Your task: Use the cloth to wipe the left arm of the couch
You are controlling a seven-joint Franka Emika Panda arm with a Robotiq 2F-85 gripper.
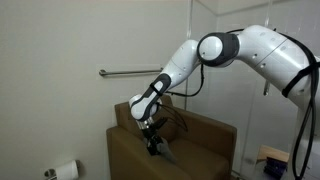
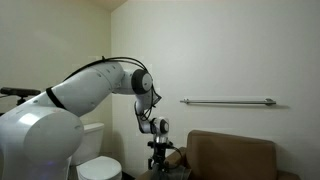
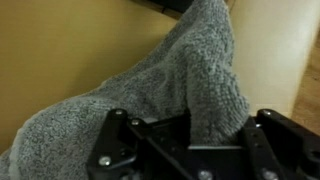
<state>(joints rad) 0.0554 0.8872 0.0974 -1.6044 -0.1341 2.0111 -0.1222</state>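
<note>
My arm [image 1: 255, 45] is smooth, rounded white shells with dark bands at the joints, a thin black cable [image 2: 112, 60] running alongside, and my gripper [image 3: 190, 140] is black angular metal dotted with small silver screws [image 3: 104, 160].

No text, label, brand, number or sign can be read in any of the views. The white shell of the robot arm [image 1: 250, 50], the brown couch [image 1: 200, 135] and the grey cloth [image 3: 150, 90] show plain surfaces, and the pictures are too small for any fine print.
</note>
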